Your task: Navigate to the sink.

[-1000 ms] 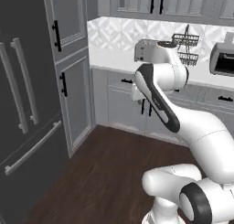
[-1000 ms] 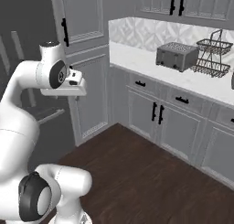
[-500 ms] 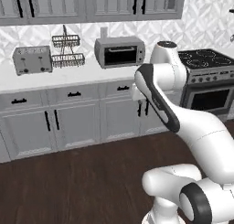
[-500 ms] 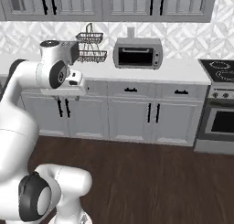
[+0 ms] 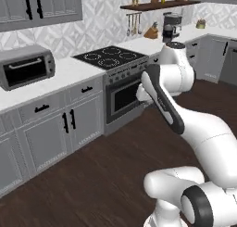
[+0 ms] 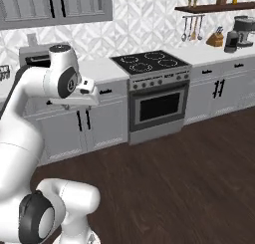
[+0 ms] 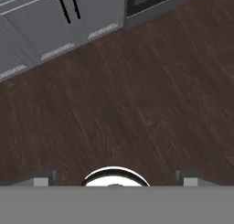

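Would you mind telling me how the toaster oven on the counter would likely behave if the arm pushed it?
The toaster oven looks boxy and wide, sitting flat on the white counter, so it would probably slide rather than tip. Its metal body and glass door suggest it is fairly heavy and stiff. A push high on the door handle might rock it slightly.

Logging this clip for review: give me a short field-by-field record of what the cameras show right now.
setting: simulated kitchen, dark wood floor
ahead: black cooktop over an oven
counter left of cooktop: toaster oven
right end of counter: coffee machine, knife block, hanging utensils under a shelf
cabinets: grey, with black handles
arm: folded, raised over the floor
gripper: fingertips apart, holding nothing
sink: not identifiable among these things
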Robot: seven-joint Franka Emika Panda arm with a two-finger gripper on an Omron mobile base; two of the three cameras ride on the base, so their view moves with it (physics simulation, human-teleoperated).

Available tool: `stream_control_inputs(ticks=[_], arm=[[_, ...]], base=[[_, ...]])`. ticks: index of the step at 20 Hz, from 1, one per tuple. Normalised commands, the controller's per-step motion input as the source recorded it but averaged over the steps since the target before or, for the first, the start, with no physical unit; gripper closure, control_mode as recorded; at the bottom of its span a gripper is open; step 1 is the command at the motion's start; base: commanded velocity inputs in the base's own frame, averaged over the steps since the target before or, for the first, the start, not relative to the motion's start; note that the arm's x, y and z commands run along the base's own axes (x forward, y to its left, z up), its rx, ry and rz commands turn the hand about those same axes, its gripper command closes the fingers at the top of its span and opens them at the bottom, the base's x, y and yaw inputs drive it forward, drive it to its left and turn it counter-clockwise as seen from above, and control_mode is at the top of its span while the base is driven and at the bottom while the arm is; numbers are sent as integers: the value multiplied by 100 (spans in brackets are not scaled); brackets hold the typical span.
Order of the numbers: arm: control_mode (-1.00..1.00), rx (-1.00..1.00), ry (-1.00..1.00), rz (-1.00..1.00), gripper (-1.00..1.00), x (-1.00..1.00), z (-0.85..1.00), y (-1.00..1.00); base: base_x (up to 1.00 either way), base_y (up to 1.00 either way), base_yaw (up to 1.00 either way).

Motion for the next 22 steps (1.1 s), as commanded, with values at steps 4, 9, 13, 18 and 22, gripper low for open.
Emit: stream_control_inputs(ticks=[4,9,13,18,22], arm=[[100,0,0,0,-100,0,0,0],[100,0,0,0,-100,0,0,0],[100,0,0,0,-100,0,0,0],[100,0,0,0,-100,0,0,0],[100,0,0,0,-100,0,0,0]], base=[[94,-53,-37],[14,-44,-78],[0,-15,-92],[19,-1,-85],[71,5,-69]])
